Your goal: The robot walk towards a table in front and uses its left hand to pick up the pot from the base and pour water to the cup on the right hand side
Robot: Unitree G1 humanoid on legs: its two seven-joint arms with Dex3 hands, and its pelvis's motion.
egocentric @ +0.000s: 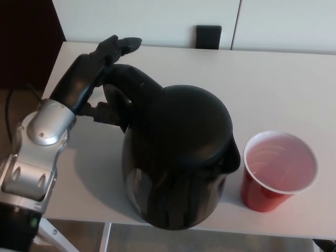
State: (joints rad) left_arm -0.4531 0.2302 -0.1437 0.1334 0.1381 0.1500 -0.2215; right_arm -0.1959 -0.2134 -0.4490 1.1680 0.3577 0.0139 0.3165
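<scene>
Left hand (100,65) of mine reaches in from the left edge, black, with a silver forearm behind it. It sits right at the handle (126,86) of the pot (178,157). My fingers (123,44) stretch out over the top of the handle's curve, and my thumb lies on the near side, against the handle's outer edge. Whether the hand has truly closed around the handle I cannot tell: the fingers look extended rather than curled, and the black of the hand merges with the black of the handle where they meet.

That pot is a glossy black jug with a rounded lid, standing upright near the front edge of the white tabletop (273,84). Its handle points back and to the left, toward my arm, and its spout faces right. I cannot make out a base beneath it, since its body hides whatever it stands on.

Just beside the pot on the right stands a red cup (278,170) with a white rim, upright, close to the spout side but not touching it as far as I can see. Its inside looks pale pink. Behind the tabletop, against the white wall, is a small dark rectangular block (208,37).

My right hand only just shows, at the bottom right corner.
</scene>
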